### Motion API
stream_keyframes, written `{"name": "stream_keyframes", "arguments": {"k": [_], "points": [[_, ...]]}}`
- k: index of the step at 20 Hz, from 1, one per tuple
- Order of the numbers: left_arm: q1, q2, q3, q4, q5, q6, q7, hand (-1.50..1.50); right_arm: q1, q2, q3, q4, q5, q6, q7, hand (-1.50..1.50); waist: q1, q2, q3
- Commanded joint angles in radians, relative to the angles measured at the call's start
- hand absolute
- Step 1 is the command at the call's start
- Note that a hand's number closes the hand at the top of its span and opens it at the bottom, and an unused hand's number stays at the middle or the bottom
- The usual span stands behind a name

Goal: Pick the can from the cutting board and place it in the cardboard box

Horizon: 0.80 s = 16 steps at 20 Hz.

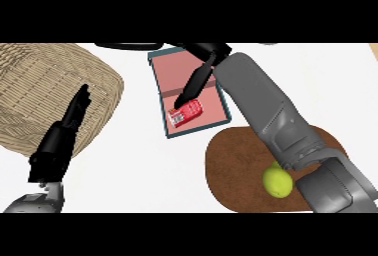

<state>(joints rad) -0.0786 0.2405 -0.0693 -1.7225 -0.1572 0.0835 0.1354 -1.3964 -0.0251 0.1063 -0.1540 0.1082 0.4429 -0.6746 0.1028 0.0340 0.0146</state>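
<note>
Right hand (196, 82): upper centre of the frame, open, fingers straight, tips touching the can (186, 113). The can lies on its side inside the box (171, 70), near its lower edge. Board (236, 160), lower right, carries a yellow-green fruit (277, 182). Left hand (63, 130): open, fingers straight, over the basket (37, 85) at left

Rough woven wicker basket (44, 85); matt wooden cutting board (236, 165).
</note>
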Motion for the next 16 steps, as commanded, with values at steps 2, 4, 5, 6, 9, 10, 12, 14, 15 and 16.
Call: {"name": "stream_keyframes", "arguments": {"k": [2,4,5,6,9,10,12,14,15,16], "points": [[0.055,-0.024,-0.014,0.072,-0.015,0.012,0.003,0.0,-0.047,-0.103,-0.113,0.056,-0.103,0.088,0.06,-1.5,0.006,0.021,-0.016],[0.043,-0.021,-0.025,0.062,-0.015,0.0,0.022,0.0,-0.04,-0.14,-0.123,0.069,-0.107,0.055,0.074,-1.5,0.014,0.03,-0.015],[0.013,-0.001,0.005,0.047,0.007,-0.013,0.039,0.0,-0.056,-0.167,-0.139,0.077,-0.121,0.058,0.097,-1.5,0.021,0.033,-0.015],[0.021,-0.022,-0.017,0.054,-0.012,0.003,0.035,0.0,-0.059,-0.183,-0.141,0.082,-0.122,0.055,0.107,-1.5,0.021,0.037,-0.015],[0.009,-0.017,-0.022,0.041,-0.011,-0.007,0.03,0.0,-0.048,-0.247,-0.165,0.086,-0.145,0.114,0.097,-1.5,0.035,0.055,-0.014],[0.021,-0.033,-0.043,0.027,-0.016,-0.003,0.033,0.0,-0.057,-0.256,-0.176,0.093,-0.155,0.1,0.116,-1.5,0.047,0.056,-0.014],[0.029,-0.016,-0.032,0.022,-0.015,-0.011,0.028,0.0,-0.045,-0.301,-0.169,0.09,-0.147,0.13,0.111,-1.5,0.055,0.062,-0.013],[0.016,-0.02,-0.036,0.007,-0.005,-0.018,0.041,0.0,-0.05,-0.323,-0.172,0.082,-0.149,0.142,0.109,-1.5,0.064,0.068,-0.012],[0.007,-0.02,-0.031,0.021,-0.012,-0.012,0.031,0.0,-0.055,-0.333,-0.177,0.079,-0.154,0.159,0.112,-1.5,0.061,0.072,-0.013],[0.006,-0.016,-0.033,0.002,-0.006,-0.019,0.046,0.0,-0.039,-0.353,-0.16,0.072,-0.136,0.182,0.101,-1.5,0.063,0.071,-0.011]]}}
